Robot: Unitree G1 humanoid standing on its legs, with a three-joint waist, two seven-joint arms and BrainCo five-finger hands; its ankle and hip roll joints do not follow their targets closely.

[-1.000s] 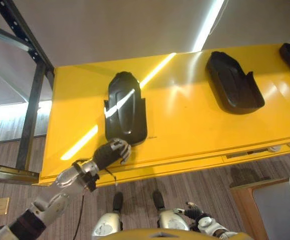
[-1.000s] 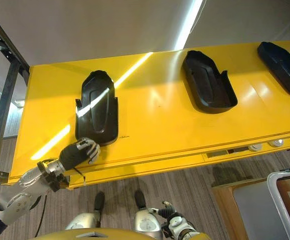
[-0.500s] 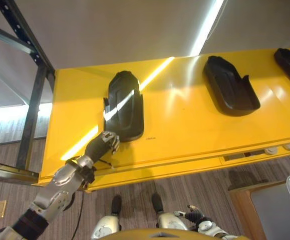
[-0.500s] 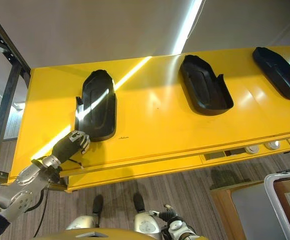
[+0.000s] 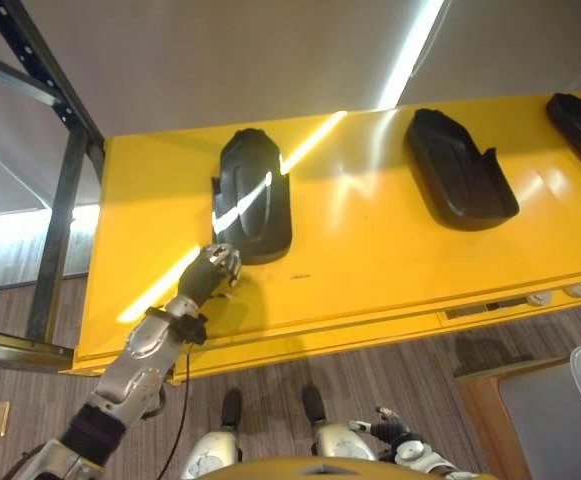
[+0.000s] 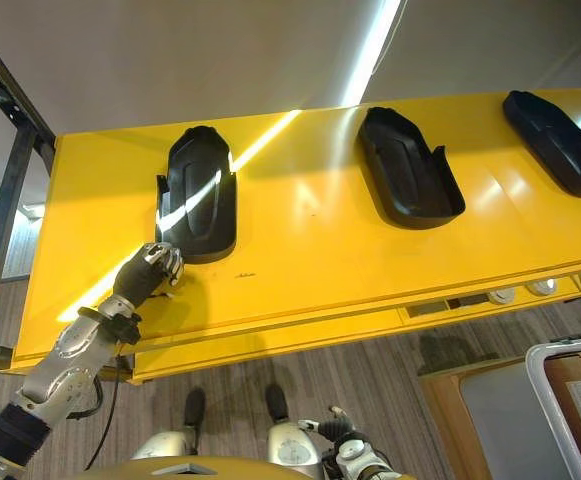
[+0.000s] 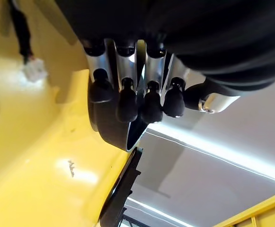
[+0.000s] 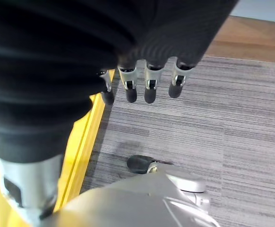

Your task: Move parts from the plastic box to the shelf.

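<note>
Yellow shelf (image 6: 310, 270), glossy, on a dark metal frame (image 5: 62, 190); grey wood-pattern floor (image 6: 370, 385) below.

Item 1: black moulded part (image 6: 197, 195) near the shelf's left end, lying flat. It now sits further from the front edge than a second ago, pushed inward toward the back. Judged placed; this part's transfer looks complete.

Item 2: second black part (image 6: 408, 166), mid-shelf, well apart from the first. Item 3: third black part (image 6: 555, 140) toward the right end. Both unchanged apart from a slight camera shift.

Left robot hand (image 6: 152, 270): just off the near end of item 1, over bare shelf. In the wrist view its fingers (image 7: 128, 101) are curled with nothing enclosed; the part's dark end lies beyond their tips, contact uncertain. Earlier the hand sat lower, at the front edge.

Right robot hand (image 8: 146, 80): hanging low over the floor, fingers relaxed, empty.

Plastic box corner (image 6: 570, 400) at lower right, next source for parts.
</note>
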